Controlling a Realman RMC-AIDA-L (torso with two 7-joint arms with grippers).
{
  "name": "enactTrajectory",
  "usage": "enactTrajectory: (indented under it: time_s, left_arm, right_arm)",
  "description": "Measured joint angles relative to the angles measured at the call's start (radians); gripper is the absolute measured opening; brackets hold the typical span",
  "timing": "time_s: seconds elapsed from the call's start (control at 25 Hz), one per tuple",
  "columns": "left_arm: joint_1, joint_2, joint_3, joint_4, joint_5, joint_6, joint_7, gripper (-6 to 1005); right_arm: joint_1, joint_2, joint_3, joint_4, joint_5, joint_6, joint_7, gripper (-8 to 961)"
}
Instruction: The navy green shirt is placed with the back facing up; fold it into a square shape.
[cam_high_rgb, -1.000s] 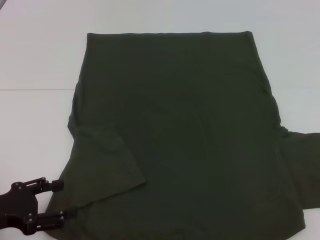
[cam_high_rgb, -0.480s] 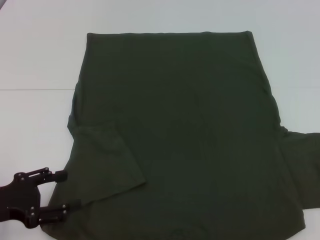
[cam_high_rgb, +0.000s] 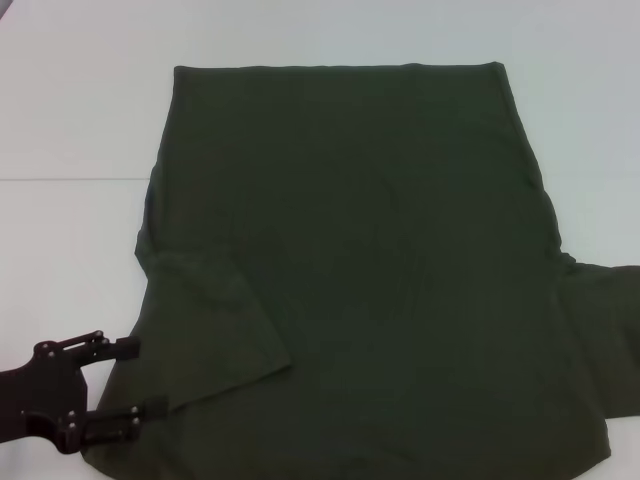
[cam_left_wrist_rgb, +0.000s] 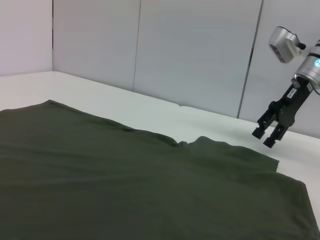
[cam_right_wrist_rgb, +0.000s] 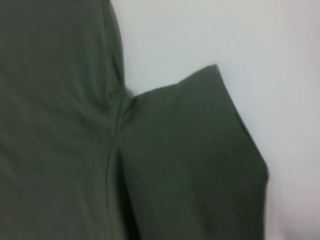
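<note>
The navy green shirt (cam_high_rgb: 380, 260) lies spread flat on the white table, hem at the far side. Its left sleeve (cam_high_rgb: 215, 320) is folded in over the body, while the right sleeve (cam_high_rgb: 605, 330) sticks out sideways. My left gripper (cam_high_rgb: 145, 378) is open at the shirt's near left edge, its fingers level with the cloth border below the folded sleeve. From the left wrist, the shirt (cam_left_wrist_rgb: 125, 180) fills the foreground, and my right gripper (cam_left_wrist_rgb: 265, 136) hangs open above the table beyond the far sleeve. The right wrist looks down on that sleeve (cam_right_wrist_rgb: 190, 150).
The white table (cam_high_rgb: 70, 120) extends to the left of and beyond the shirt. Grey wall panels (cam_left_wrist_rgb: 190, 55) stand behind the table on the right arm's side. Nothing else lies on the surface.
My left gripper has slid a little forward and to the right, so its open fingers now reach the shirt's edge. The shirt has not moved.
</note>
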Motion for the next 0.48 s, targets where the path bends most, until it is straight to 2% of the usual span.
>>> enactTrajectory:
  time_s: [0.48]
  left_arm:
    - [0.001,-0.005,0.001,-0.001,-0.001,-0.001,0.004,823]
  right_arm:
    - [-0.005,0.01,0.0,0.054,0.004,0.048,-0.024,884]
